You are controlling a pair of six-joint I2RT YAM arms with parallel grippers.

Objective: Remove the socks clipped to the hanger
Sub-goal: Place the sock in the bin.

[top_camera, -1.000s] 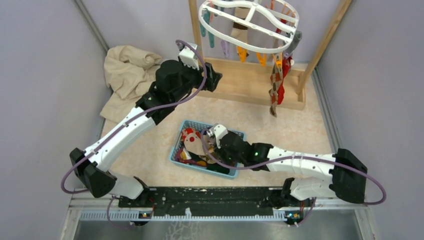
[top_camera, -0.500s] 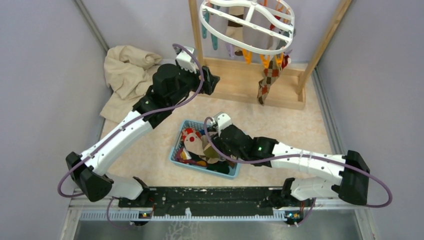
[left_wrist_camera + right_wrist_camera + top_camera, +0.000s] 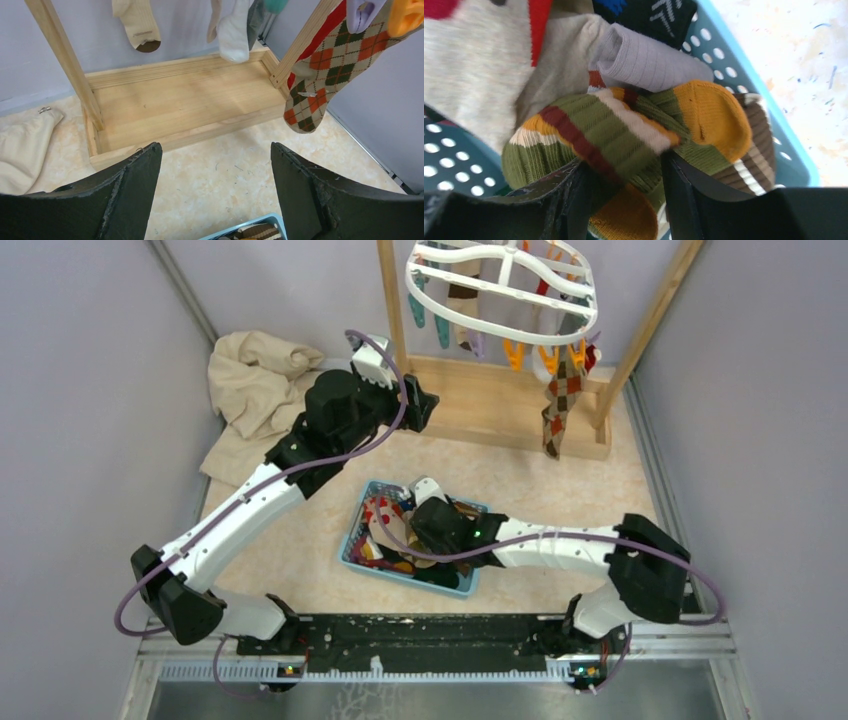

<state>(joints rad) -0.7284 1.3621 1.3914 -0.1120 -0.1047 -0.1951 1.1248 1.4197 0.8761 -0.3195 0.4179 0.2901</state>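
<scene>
Right arm has folded inward since a second ago, and its elbow now sits nearer the base. The hanger [image 3: 500,333] has swung, carrying the argyle sock [image 3: 562,405] to the right.

Top view: the hanger hangs in the wooden rack [image 3: 500,405] at the far side of the table [image 3: 600,500]. Socks are clipped under it, the argyle one lowest on the right. The left end effector [image 3: 425,405] hovers near the rack's left post, with the beige cloth [image 3: 255,385] behind it. The right end effector [image 3: 408,525] is down in the blue basket [image 3: 350,540].

Left wrist view: the left end effector [image 3: 215,150] is released, jaws wide with nothing between them. Ahead are the rack base [image 3: 185,95], a tan sock [image 3: 137,25], a white sock [image 3: 235,35] and the argyle sock [image 3: 320,85].

Right wrist view: the right end effector [image 3: 621,170] is released, fingers apart. The green striped sock [image 3: 624,125] lies between them on the pile in the basket [image 3: 724,55], beside a grey ribbed sock [image 3: 649,62].
</scene>
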